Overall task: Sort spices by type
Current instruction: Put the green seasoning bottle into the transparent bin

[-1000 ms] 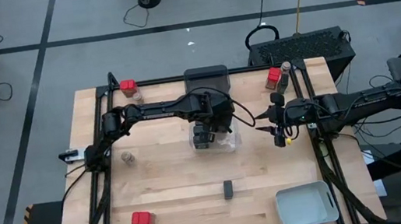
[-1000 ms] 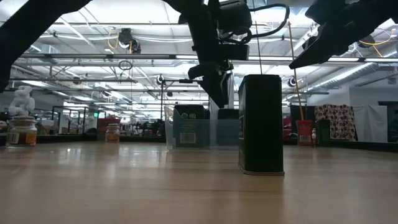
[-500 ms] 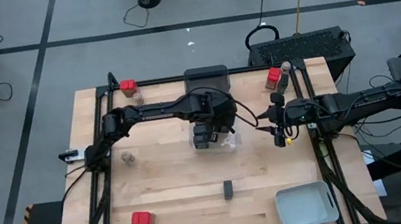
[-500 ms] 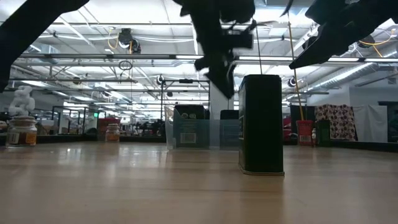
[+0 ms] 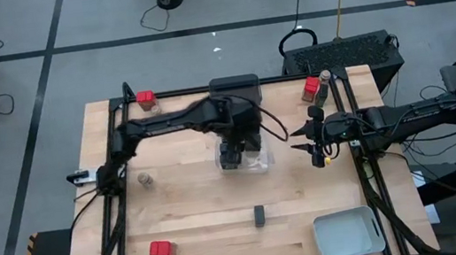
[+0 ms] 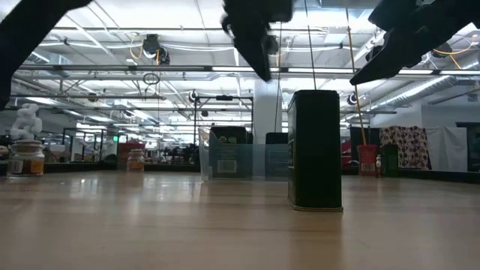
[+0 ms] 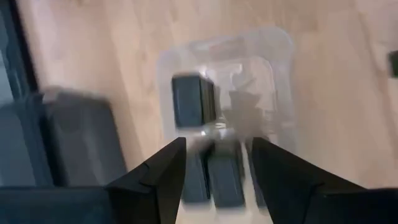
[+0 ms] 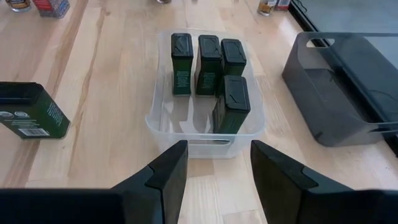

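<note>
Tins (image 8: 210, 65), four black ones, sit in the clear tray (image 8: 163, 118) beneath the left gripper's (image 7: 214, 163) parted, empty jaws; it has risen since. Right gripper (image 8: 214, 163), at three o'clock, gapes empty.

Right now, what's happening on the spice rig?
The robot is partway through sorting. The left hand hangs open over the clear tray at mid-table, holding nothing. Four black boxes already stand in that tray. A fifth black box is still loose on the table nearer the front edge. The right hand waits open and empty beside the tray, on its right. Red-topped containers and small jars remain scattered around the table.
</note>
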Robot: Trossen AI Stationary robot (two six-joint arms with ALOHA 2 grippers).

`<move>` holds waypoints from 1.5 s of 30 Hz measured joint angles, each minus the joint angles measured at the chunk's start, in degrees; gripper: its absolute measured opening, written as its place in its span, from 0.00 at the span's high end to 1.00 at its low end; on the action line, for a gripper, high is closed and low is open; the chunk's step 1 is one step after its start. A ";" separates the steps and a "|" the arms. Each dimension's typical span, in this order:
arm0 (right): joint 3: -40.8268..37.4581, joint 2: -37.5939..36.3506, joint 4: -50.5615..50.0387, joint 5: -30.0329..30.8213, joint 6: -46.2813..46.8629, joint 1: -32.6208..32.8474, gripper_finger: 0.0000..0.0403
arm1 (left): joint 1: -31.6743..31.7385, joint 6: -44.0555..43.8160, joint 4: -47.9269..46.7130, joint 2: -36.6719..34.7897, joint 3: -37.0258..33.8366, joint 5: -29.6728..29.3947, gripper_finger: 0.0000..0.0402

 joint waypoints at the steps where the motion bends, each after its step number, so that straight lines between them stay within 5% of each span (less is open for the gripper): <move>1: 0.00 0.00 0.10 -0.01 0.12 0.00 0.61 | 0.03 -1.47 -0.79 -1.10 0.00 0.87 0.53; 9: 0.00 0.00 -0.55 -0.25 1.92 0.11 0.61 | -5.31 -10.86 -1.52 -9.33 -2.05 8.90 0.53; 23: 0.00 0.00 -1.83 -2.92 4.76 0.11 0.61 | -15.46 -17.09 -3.16 -16.35 -2.34 -0.93 0.54; 33: 0.00 0.00 -8.12 -8.74 9.20 1.86 0.61 | -16.50 -25.83 11.23 -20.92 -21.03 -1.79 0.54; 40: 0.00 0.00 -5.49 -8.84 9.95 2.14 0.61 | -16.42 -16.22 17.76 -17.74 -25.40 -1.83 0.54; 45: 0.00 0.00 -5.07 -8.82 12.66 2.14 0.61 | -16.57 -1.46 25.19 -13.40 -26.01 -0.35 0.54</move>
